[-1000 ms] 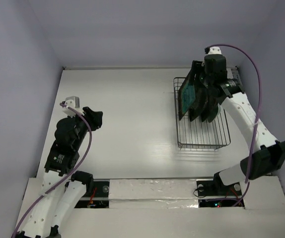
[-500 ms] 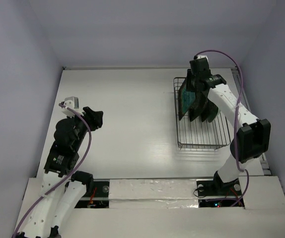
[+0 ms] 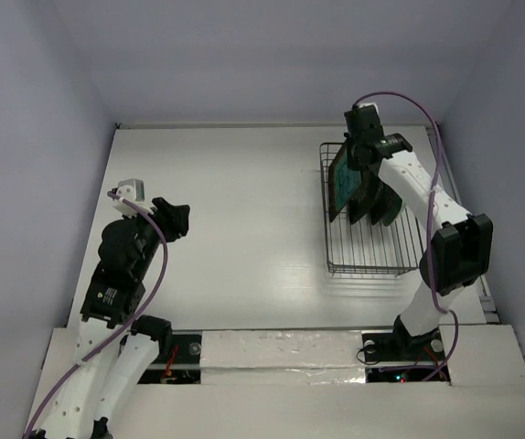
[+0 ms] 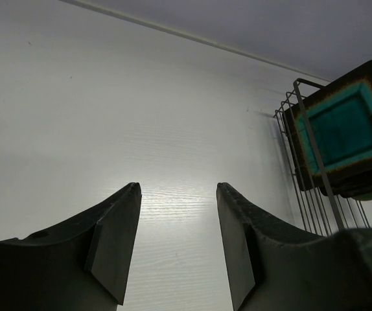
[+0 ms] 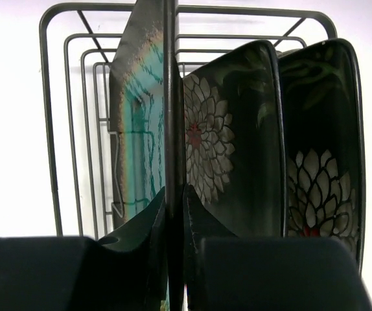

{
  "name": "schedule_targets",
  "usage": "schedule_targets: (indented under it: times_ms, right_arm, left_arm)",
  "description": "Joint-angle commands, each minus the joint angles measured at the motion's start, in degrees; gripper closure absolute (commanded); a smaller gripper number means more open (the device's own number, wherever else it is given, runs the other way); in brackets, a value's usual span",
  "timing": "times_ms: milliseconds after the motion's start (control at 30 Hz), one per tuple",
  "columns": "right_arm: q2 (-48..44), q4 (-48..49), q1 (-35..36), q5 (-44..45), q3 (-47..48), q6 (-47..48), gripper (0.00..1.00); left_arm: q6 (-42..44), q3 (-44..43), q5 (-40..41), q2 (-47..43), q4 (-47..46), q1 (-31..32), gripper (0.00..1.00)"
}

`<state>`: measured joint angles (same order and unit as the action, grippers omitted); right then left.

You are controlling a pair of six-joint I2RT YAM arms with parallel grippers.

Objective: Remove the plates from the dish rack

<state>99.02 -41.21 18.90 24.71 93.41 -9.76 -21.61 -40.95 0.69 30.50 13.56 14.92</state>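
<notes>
Currently R claw (image 5: 174, 194) is pinched narrow on the top rim of the teal plate (image 5: 137, 123), which stands upright in the dish rack (image 3: 377, 251) at right of the top view, w/ flowered plates (image 5: 228, 129) beside it. Prob. glazed ceramic: stiff, slick, chippable, so grip the rim deep. L claw (image 4: 177, 188) gapes wide over the counter (image 4: 76, 97).

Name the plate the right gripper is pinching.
The square dark-rimmed teal-centred plate, its edge inside the right gripper; the two black flowered plates stand free.
</notes>
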Motion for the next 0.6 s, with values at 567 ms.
schedule_targets:
  times_ms: [567]
  right_arm:
    - [-10.2, -3.6, 3.8, 10.4, 18.8, 4.6, 1.0]
  left_arm:
    - [-0.5, 0.1, -0.4, -1.1, -2.4, 0.1, 0.53]
